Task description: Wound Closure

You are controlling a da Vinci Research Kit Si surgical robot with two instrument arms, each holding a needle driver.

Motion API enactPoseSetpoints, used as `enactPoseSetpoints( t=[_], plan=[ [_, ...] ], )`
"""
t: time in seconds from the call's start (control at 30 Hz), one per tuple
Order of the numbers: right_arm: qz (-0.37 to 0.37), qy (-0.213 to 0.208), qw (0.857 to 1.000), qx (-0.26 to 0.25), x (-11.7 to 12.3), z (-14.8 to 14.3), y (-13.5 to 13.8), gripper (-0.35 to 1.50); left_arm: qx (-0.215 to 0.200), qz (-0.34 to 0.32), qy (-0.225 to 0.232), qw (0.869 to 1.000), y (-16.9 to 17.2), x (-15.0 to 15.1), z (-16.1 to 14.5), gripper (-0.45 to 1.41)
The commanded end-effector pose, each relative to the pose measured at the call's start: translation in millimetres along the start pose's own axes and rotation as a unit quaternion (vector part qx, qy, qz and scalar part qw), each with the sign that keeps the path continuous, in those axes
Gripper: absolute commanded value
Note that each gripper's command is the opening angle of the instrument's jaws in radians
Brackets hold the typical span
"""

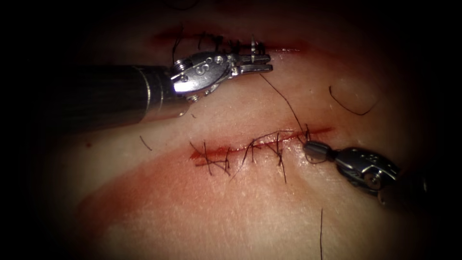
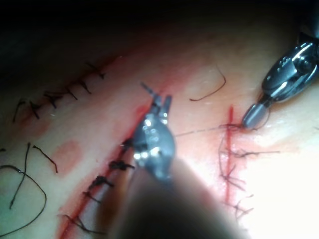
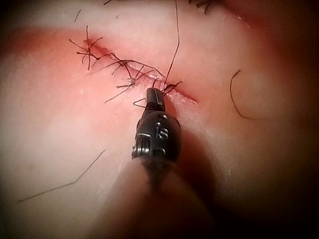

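Tissue (image 1: pixel 250 212): pale, moist pork belly with a fine skin grain, stained with red fluid (image 1: pixel 144 188) below the cut and to its left.
Cut (image 1: pixel 260 142): a thin red slit running slightly uphill to the right in the endoscope view, crossed by several dark stitches (image 1: pixel 226 161) with short bristly ends.
Upper cut (image 1: pixel 226 43): a second red line just behind the left tool's jaws, also crossed by dark stitches.
Left tool (image 1: pixel 255 62): a shiny steel wristed head on a dark, smooth shaft; its two slim jaws are closed on the needle, well above the nearer cut.
Needle (image 1: pixel 253 45): a small, bright curved sliver standing up from the left jaws, out of the tissue; which part of its curve is held cannot be told.
Thread (image 1: pixel 284 98): a fine dark strand stretched from the left jaws down to the right end of the cut, just beside the right tool's tip.
Right tool (image 1: pixel 313 150): a rounded grey metal tip with the jaws pressed together at the right end of the cut; thread curls around the tip, but whether it is pinched cannot be told.
Loose thread pieces (image 1: pixel 353 103): curved dark cut ends lying on the tissue above the right tool; a straight one (image 1: pixel 321 231) lies below it.
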State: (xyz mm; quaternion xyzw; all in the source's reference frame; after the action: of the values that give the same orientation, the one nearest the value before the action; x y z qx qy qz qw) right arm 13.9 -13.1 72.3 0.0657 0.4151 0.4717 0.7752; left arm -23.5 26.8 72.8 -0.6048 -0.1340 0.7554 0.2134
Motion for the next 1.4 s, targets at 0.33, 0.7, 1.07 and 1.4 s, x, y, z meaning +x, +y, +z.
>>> enactPoseSetpoints(
  t=[0.33, 0.7, 1.07, 1.4],
  plan=[
    [-0.007, 0.003, 1.000, 0.013, -3.0, -0.3, -1.1, -0.35, 0.028, -0.001, -0.001, 1.000, -7.8, 2.4, 0.7, -0.45],
    [-0.047, -0.002, 0.997, 0.063, -4.2, -1.8, -2.8, -0.35, 0.040, 0.004, -0.002, 0.999, -10.7, 4.0, 1.4, -0.45],
    [-0.080, 0.000, 0.992, 0.095, -4.0, -2.7, -3.0, -0.35, 0.049, 0.010, -0.001, 0.999, -14.9, 5.3, 1.4, -0.45],
    [-0.091, 0.005, 0.990, 0.110, -4.4, -2.9, -3.0, -0.35, 0.057, 0.015, 0.002, 0.998, -19.0, 7.1, 0.7, -0.45]
  ],
)
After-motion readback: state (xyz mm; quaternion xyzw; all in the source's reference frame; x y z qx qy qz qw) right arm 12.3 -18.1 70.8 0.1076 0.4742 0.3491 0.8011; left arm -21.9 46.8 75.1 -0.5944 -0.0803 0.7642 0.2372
